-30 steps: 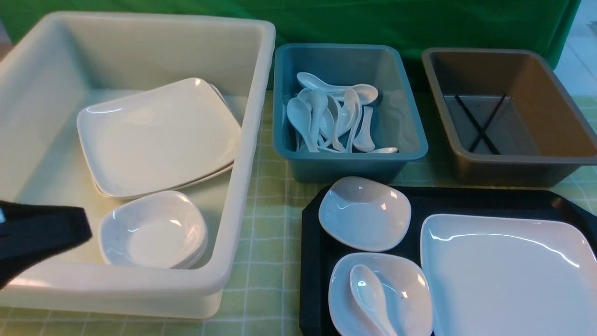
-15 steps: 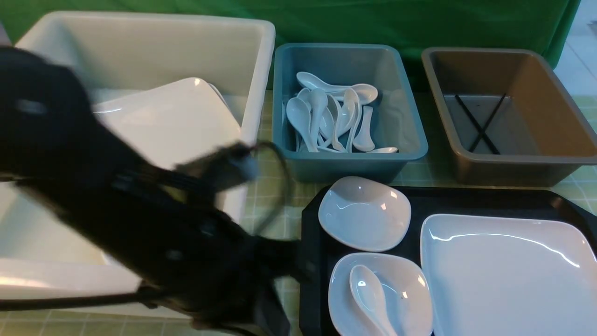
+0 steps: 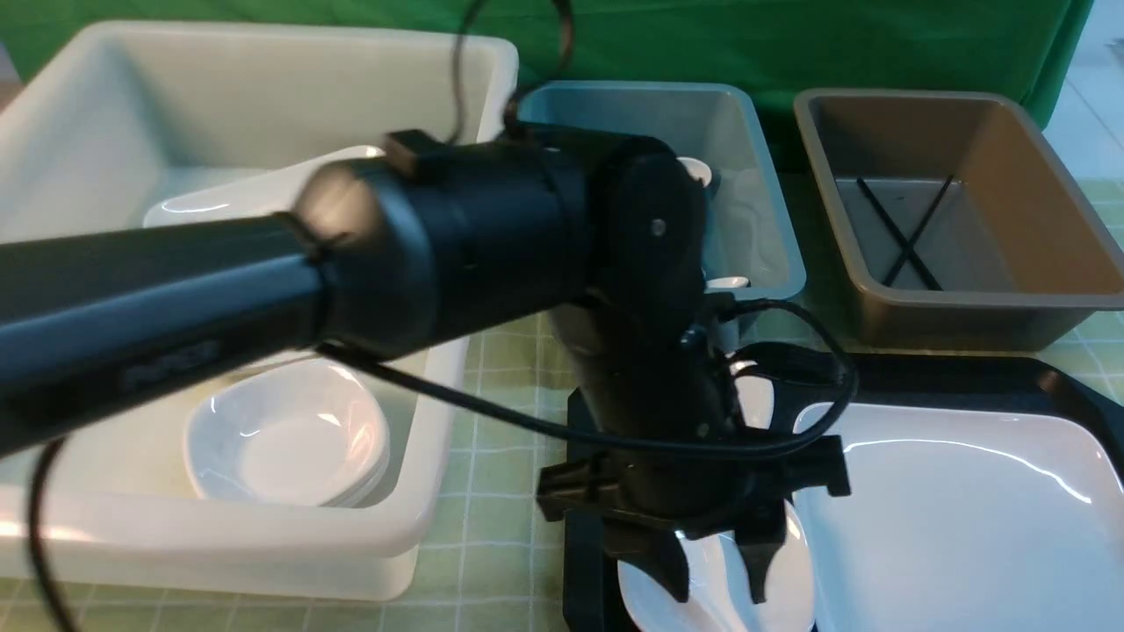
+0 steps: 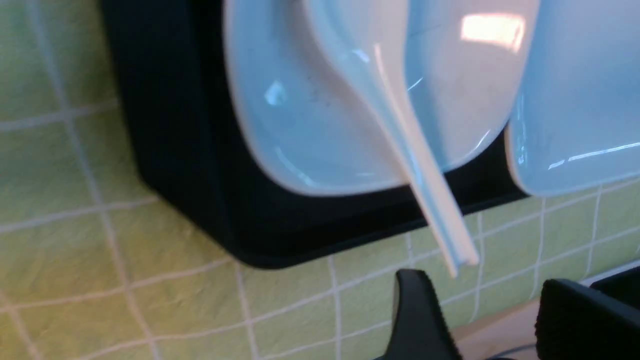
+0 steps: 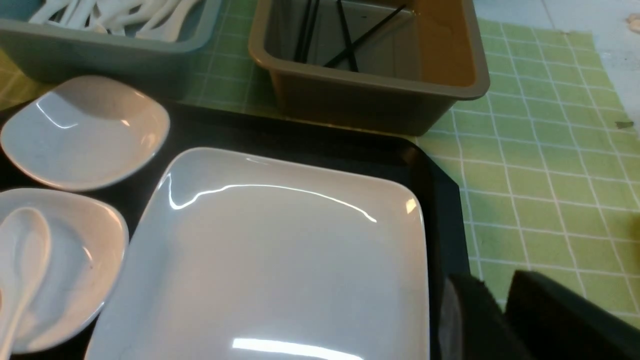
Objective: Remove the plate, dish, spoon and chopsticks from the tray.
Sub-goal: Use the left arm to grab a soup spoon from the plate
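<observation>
The black tray point(image 3: 966, 373) carries the large white plate point(image 3: 966, 527), a far dish point(image 5: 85, 130) and a near dish point(image 4: 310, 110). The white spoon point(image 4: 380, 100) lies in the near dish, its handle sticking out past the tray's rim. My left gripper point(image 3: 713, 570) hangs open just above that dish and spoon, with nothing between its fingers point(image 4: 415, 310). My right gripper point(image 5: 500, 305) sits by the tray's right rim beside the plate, its fingers a sliver apart and empty. Black chopsticks point(image 3: 904, 233) lie crossed in the brown bin.
A big white bin point(image 3: 263, 544) on the left holds plates and small dishes. A blue bin point(image 3: 755, 175) with several spoons stands behind the tray, partly hidden by my left arm. The brown bin point(image 3: 966, 298) stands at back right on the green checked cloth.
My left arm has swung from the lower left across the white bin to above the tray's near dish, and its jaws have opened. Dishes, spoon and plate have not moved.
</observation>
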Controlling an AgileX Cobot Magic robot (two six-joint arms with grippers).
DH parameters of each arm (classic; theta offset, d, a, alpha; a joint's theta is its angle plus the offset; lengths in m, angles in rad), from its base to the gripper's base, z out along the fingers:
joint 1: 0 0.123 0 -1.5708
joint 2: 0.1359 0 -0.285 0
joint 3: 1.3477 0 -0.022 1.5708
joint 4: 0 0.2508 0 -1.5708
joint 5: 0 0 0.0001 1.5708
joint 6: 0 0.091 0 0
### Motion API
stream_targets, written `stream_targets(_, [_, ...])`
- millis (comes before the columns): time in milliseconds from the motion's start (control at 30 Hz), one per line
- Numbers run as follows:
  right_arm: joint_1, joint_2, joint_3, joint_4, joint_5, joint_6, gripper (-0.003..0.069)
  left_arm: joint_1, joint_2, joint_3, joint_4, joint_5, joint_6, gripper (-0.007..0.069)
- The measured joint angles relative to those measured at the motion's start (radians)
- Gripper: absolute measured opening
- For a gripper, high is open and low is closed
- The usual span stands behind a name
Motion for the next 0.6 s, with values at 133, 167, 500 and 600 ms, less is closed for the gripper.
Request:
stream_targets(133, [0.0, 0.0, 0.0, 0.0, -0.009, 0.0, 0.0123, 0.0, 0.054, -0.019, -0.028, 0.001, -0.041, 0.0332])
stream_targets(167, [0.0, 0.0, 0.0, 0.0, -0.02, 0.0, 0.0124, 0.0, 0.079, -0.021, -0.03, 0.0, -0.079, 0.0332])
stream_targets(500, [0.0, 0.0, 0.0, -0.003, -0.065, 0.012, 0.0125, 0.018, 0.159, -0.022, -0.047, -0.064, -0.161, 0.0328])
stream_targets(600, [0.0, 0.0, 0.0, -0.003, -0.067, 0.022, 0.0129, 0.018, 0.159, -0.024, -0.059, -0.082, -0.161, 0.0328])
